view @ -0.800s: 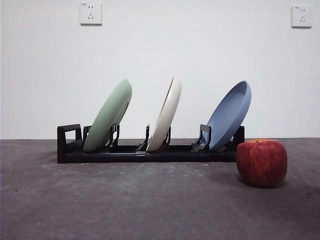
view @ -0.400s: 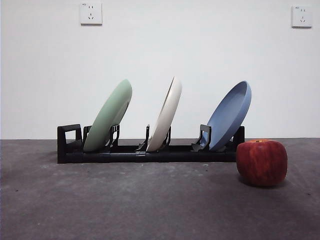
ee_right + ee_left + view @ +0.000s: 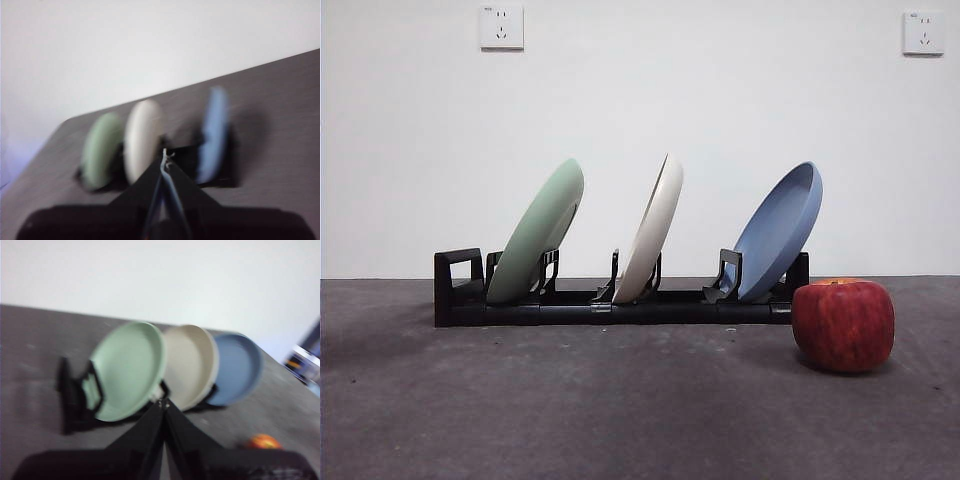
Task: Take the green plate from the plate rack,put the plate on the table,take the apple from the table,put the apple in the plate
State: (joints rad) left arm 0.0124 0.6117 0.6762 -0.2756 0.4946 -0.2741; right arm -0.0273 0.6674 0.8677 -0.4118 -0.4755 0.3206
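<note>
The green plate (image 3: 538, 230) leans in the leftmost slot of the black plate rack (image 3: 460, 290) on the dark grey table (image 3: 570, 410). It also shows in the left wrist view (image 3: 131, 370) and, blurred, in the right wrist view (image 3: 102, 147). The red apple (image 3: 843, 325) sits on the table in front of the rack's right end; a bit of it shows in the left wrist view (image 3: 263, 441). My left gripper (image 3: 163, 405) is shut and empty, away from the plates. My right gripper (image 3: 165, 156) is shut and empty, also away from the rack. Neither arm shows in the front view.
A cream-white plate (image 3: 655, 230) leans in the rack's middle slot and a blue plate (image 3: 782, 232) in its right slot. A white wall with two sockets stands behind the table.
</note>
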